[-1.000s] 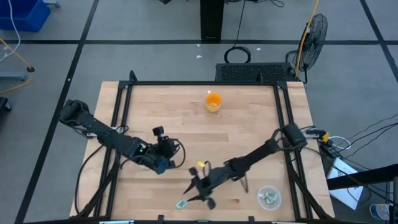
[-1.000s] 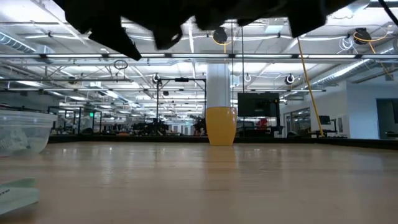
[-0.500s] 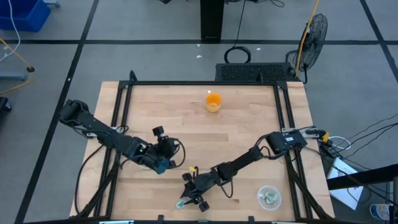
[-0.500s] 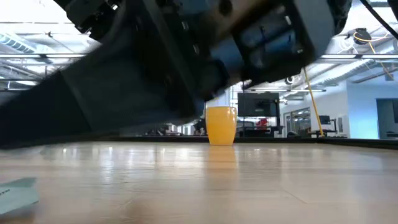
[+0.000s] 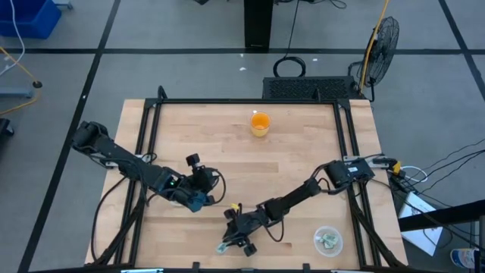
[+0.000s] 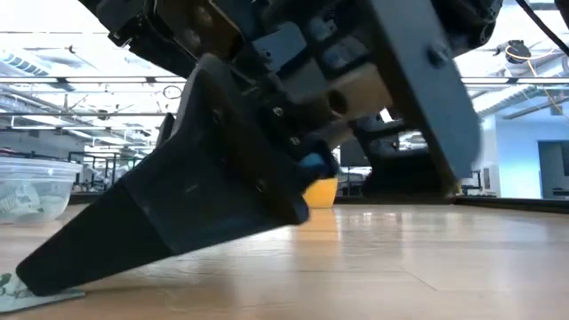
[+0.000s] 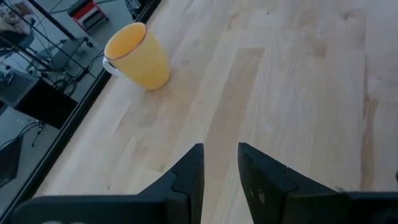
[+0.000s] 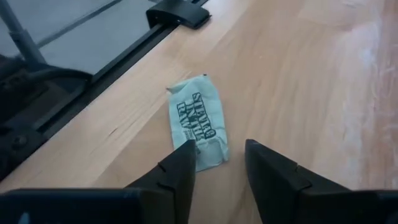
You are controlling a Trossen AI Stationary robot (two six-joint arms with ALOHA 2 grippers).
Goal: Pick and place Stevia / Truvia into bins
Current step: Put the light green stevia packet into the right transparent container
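One green-and-white paper packet (image 8: 198, 129) lies flat on the pale wood-plank table (image 5: 303, 152), near its front edge. Its dark print appears to read "Stevia in the Raw"; only the right wrist view shows the lettering. Right gripper (image 8: 219, 163) sits low over the packet's near end, jaws apart, one black finger (image 6: 133, 231) touching the table by it. Clear round bin (image 5: 327, 240) holds more packets. Left gripper (image 7: 219, 168) waits mid-table, jaws narrowly parted. Yellow cup (image 5: 260, 123) stands well apart.
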